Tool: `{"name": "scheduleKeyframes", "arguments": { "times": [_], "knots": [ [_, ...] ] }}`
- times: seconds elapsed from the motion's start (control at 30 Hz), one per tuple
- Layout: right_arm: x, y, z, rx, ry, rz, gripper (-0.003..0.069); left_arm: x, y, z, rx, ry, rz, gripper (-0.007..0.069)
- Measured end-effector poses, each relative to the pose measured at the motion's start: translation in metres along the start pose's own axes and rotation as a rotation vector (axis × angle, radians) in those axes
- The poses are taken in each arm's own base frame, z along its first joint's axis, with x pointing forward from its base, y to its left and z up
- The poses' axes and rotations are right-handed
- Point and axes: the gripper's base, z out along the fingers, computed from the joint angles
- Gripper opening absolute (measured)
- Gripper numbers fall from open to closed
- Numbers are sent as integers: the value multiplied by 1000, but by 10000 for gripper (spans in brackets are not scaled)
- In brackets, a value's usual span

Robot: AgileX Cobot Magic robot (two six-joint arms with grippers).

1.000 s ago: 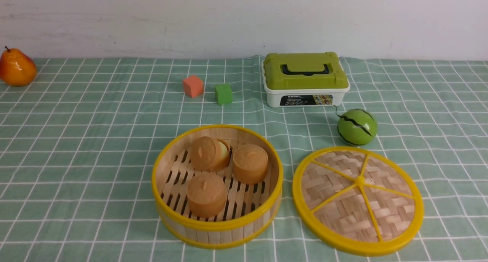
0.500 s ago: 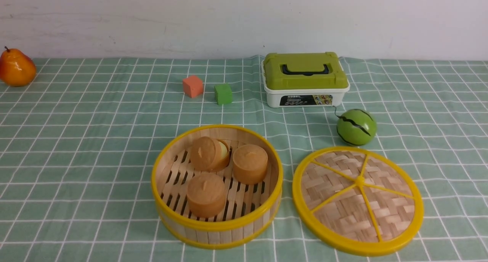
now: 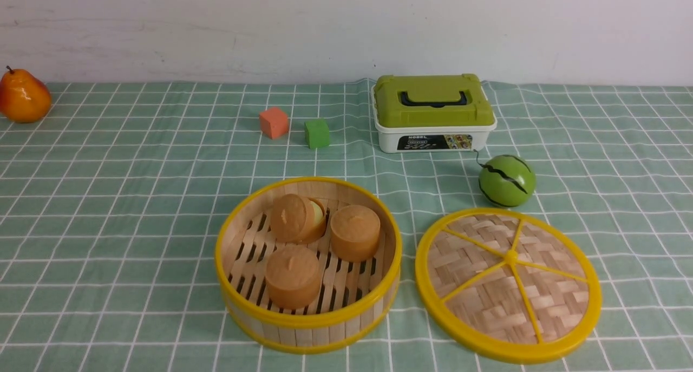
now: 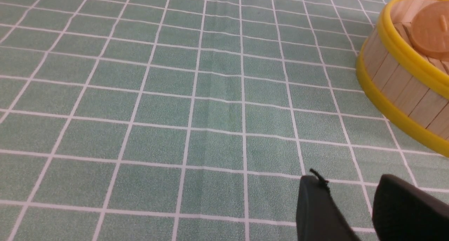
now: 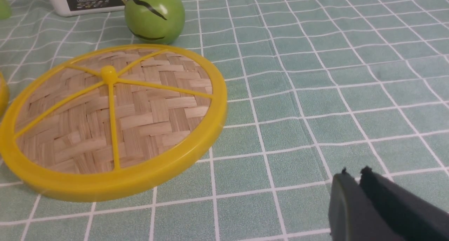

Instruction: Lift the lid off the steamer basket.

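- left gripper [image 4: 350, 202] hovers low over bare checked cloth near the steamer basket [image 3: 308, 263], fingers slightly apart, holding nothing.
- the basket sits mid-worktop toward the front edge, open, three brown buns [image 3: 293, 274] inside.
- the lid [image 3: 508, 283] lies flat just beside it, toward the front right corner, close to the toy watermelon [image 3: 507, 180]; the task looks done.
- right gripper [image 5: 354, 179] hangs near the lid, fingers nearly together, empty; a careless sweep could nudge the lid into the melon.
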Motion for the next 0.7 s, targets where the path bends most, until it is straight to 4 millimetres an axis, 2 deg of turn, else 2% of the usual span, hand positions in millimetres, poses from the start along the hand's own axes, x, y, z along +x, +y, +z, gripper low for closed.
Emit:
{"name": "scheduleKeyframes", "arguments": {
  "times": [0.7],
  "knots": [
    [0, 0, 0, 0, 0, 0, 37, 0, 0, 0, 0, 0, 0, 239]
  ]
}}
